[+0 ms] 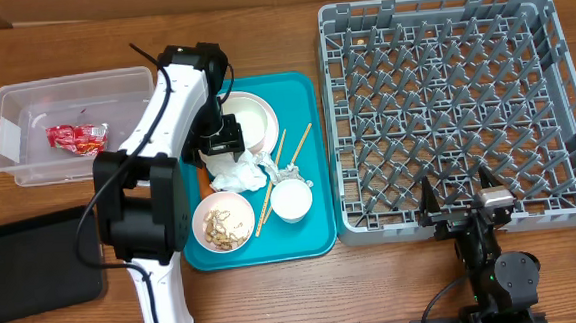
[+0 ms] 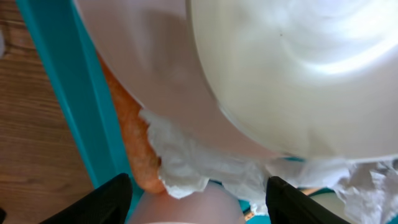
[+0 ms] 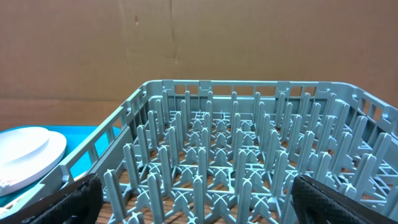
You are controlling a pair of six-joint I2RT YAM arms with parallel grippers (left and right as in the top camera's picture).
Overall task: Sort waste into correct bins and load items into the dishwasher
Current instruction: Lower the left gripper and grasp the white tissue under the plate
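Sorting waste: poised with left claw [image 2: 199, 188] spread, gripping nothing, over crumpled white tissue [image 2: 186, 169] beside small orange carrot [image 2: 134, 146] on teal tray [image 1: 313, 235] (right claw [image 1: 461, 201] agape, idle by dish rack [image 1: 444, 92]). Next, likely: pinch tissue alone, lift clear.

- No text, label, brand, number or sign can be read in any view.
- The red crinkled wrapper [image 1: 76, 138] in the clear rectangular plastic tub [image 1: 131, 141] shows pale marks, too small to read.
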